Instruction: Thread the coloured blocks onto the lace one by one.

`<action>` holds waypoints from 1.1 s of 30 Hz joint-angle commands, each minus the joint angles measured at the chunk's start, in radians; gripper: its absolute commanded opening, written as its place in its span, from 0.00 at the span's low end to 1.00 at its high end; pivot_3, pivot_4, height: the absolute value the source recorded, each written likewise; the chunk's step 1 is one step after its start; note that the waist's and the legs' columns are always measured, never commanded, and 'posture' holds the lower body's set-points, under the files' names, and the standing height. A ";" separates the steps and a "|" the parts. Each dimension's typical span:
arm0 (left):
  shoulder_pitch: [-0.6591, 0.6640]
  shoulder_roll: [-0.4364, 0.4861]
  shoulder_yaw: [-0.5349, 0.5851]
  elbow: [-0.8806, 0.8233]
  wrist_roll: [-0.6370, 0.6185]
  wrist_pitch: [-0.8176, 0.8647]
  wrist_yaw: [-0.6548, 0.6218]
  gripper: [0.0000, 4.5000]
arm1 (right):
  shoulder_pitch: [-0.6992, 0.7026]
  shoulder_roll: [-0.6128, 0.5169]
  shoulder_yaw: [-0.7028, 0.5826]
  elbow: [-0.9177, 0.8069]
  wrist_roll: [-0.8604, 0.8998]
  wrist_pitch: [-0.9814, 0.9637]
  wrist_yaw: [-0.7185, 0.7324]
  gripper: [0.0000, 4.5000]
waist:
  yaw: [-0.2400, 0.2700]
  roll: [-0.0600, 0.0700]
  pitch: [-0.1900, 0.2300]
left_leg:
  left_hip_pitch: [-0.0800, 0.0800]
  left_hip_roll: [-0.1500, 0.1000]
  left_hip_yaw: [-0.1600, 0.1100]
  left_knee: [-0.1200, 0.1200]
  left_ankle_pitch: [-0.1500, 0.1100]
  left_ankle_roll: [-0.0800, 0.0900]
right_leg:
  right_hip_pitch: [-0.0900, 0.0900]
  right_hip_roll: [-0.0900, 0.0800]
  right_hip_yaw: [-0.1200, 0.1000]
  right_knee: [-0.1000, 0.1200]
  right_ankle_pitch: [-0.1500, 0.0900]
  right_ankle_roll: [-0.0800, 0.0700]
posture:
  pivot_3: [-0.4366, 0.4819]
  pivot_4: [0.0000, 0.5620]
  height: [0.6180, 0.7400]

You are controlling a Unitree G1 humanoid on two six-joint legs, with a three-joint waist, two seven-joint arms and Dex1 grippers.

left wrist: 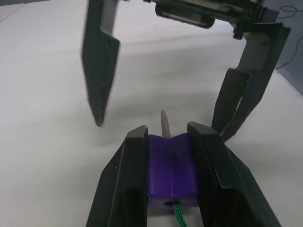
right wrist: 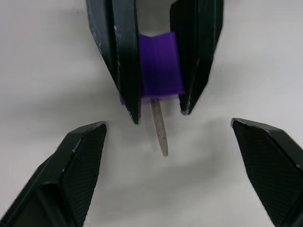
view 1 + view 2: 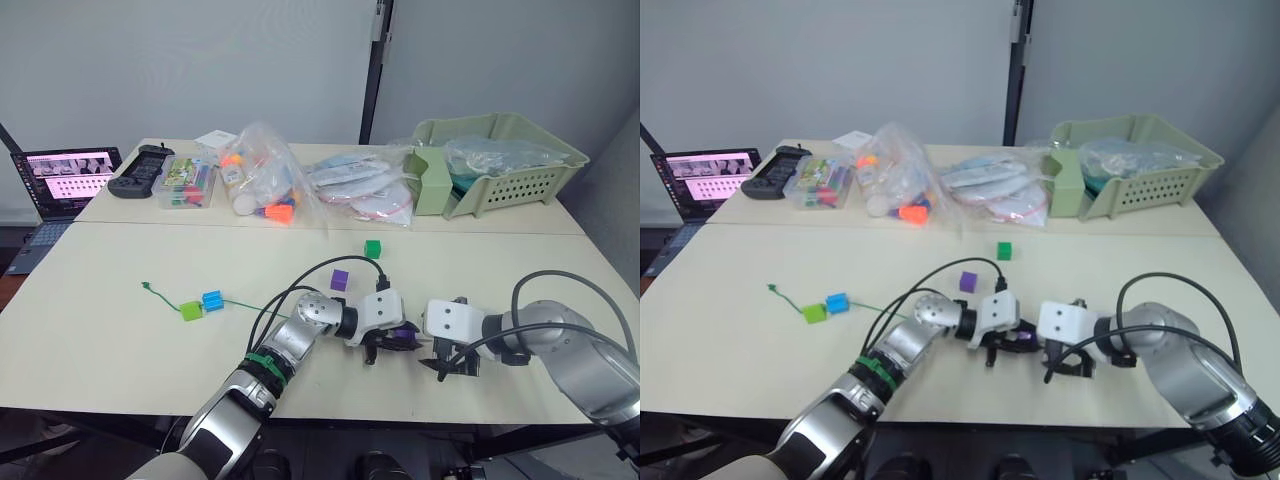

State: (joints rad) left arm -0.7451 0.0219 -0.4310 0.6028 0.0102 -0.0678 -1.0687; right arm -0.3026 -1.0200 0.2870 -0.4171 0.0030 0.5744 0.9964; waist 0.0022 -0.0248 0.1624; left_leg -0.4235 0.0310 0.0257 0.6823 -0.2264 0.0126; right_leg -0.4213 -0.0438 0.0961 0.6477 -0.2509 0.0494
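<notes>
While my left gripper (image 1: 168,142) pinches a purple block (image 1: 173,172), the lace (image 1: 179,218) runs through it, grey tip (image 2: 159,127) poking straight toward my right gripper (image 2: 175,156), which is spread wide.

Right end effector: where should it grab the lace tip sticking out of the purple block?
Probably the bare greyish tip, just past the purple block held in the left end effector. Come head-on with the open right end effector, closing across the tip.
</notes>
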 commanded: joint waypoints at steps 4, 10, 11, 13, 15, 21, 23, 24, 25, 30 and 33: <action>0.003 0.004 -0.003 -0.018 0.014 -0.001 0.003 0.17 | -0.002 0.002 -0.017 -0.042 -0.003 0.036 0.009 0.44 | 0.000 0.000 0.000 | 0.000 0.000 0.000 0.000 0.000 0.000 | 0.000 0.000 0.000 0.000 0.000 0.000 | 0.48 0.27 0.95; 0.002 0.004 -0.005 -0.017 0.015 0.001 -0.001 0.17 | 0.003 0.005 -0.018 -0.049 -0.004 0.054 0.007 0.00 | 0.000 0.000 0.000 | 0.000 0.000 0.000 0.000 0.000 0.000 | 0.000 0.000 0.000 0.000 0.000 0.000 | 0.48 0.27 0.95; 0.001 0.004 -0.004 -0.015 0.015 0.000 -0.001 0.17 | 0.003 0.005 -0.018 -0.049 -0.004 0.055 0.008 0.00 | 0.000 0.000 0.000 | 0.000 0.000 0.000 0.000 0.000 0.000 | 0.000 0.000 0.000 0.000 0.000 0.000 | 0.48 0.27 0.95; -0.001 0.006 -0.003 -0.015 0.015 0.001 -0.002 0.17 | 0.004 0.003 -0.020 -0.048 -0.003 0.057 0.010 0.00 | 0.000 0.000 0.000 | 0.000 0.000 0.000 0.000 0.000 0.000 | 0.000 0.000 0.000 0.000 0.000 0.000 | 0.48 0.27 0.95; -0.002 0.008 -0.001 -0.018 0.013 0.003 -0.004 0.17 | 0.008 -0.001 -0.023 -0.045 -0.001 0.056 0.013 0.00 | 0.000 0.000 0.000 | 0.000 0.000 0.000 0.000 0.000 0.000 | 0.000 0.000 0.000 0.000 0.000 0.000 | 0.48 0.27 0.95; 0.008 0.042 0.002 -0.054 0.009 0.014 -0.029 0.17 | 0.036 -0.030 -0.053 -0.018 0.006 0.028 0.026 0.00 | 0.000 0.000 0.000 | 0.000 0.000 0.000 0.000 0.000 0.000 | 0.000 0.000 0.000 0.000 0.000 0.000 | 0.48 0.27 0.95; 0.016 0.072 0.006 -0.078 0.008 0.021 -0.042 0.17 | 0.064 -0.054 -0.084 -0.008 0.014 0.012 0.036 0.00 | 0.000 0.000 0.000 | 0.000 0.000 0.000 0.000 0.000 0.000 | 0.000 0.000 0.000 0.000 0.000 0.000 | 0.48 0.27 0.95; 0.020 0.086 0.009 -0.090 0.005 0.026 -0.048 0.17 | 0.080 -0.067 -0.103 -0.001 0.020 0.003 0.042 0.00 | -0.001 0.000 0.000 | 0.000 0.000 0.000 0.000 0.000 0.000 | 0.000 0.000 0.000 0.000 0.000 0.000 | 0.48 0.27 0.95; 0.024 0.100 0.013 -0.103 0.003 0.031 -0.052 0.17 | 0.091 -0.075 -0.117 0.004 0.024 -0.005 0.045 0.00 | -0.002 0.000 0.000 | 0.000 0.000 0.000 0.000 0.000 0.000 | 0.000 0.000 0.000 0.000 0.000 0.000 | 0.48 0.27 0.95; 0.041 0.212 0.070 -0.220 -0.041 0.099 -0.082 0.17 | 0.126 -0.096 -0.162 0.044 0.030 -0.047 0.056 0.00 | -0.014 0.005 -0.054 | -0.003 0.000 -0.001 -0.002 0.001 -0.001 | -0.005 0.000 0.000 0.001 0.001 -0.001 | 0.48 0.00 0.95; 0.061 0.307 0.125 -0.248 -0.071 0.127 -0.105 0.17 | 0.115 -0.084 -0.157 0.055 0.029 -0.058 0.059 0.00 | -0.015 0.005 -0.074 | 0.005 -0.001 0.000 -0.004 -0.001 0.000 | 0.001 0.000 0.000 0.002 0.000 -0.002 | 0.48 0.00 0.95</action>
State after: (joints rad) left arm -0.6889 0.2967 -0.3452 0.3896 -0.0293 0.0465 -1.1547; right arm -0.1746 -1.1075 0.1482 -0.3543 0.0236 0.5336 1.0491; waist -0.0128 -0.0197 0.0887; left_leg -0.4185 0.0309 0.0262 0.6766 -0.2273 0.0125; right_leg -0.4202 -0.0431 0.0959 0.6470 -0.2507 0.0476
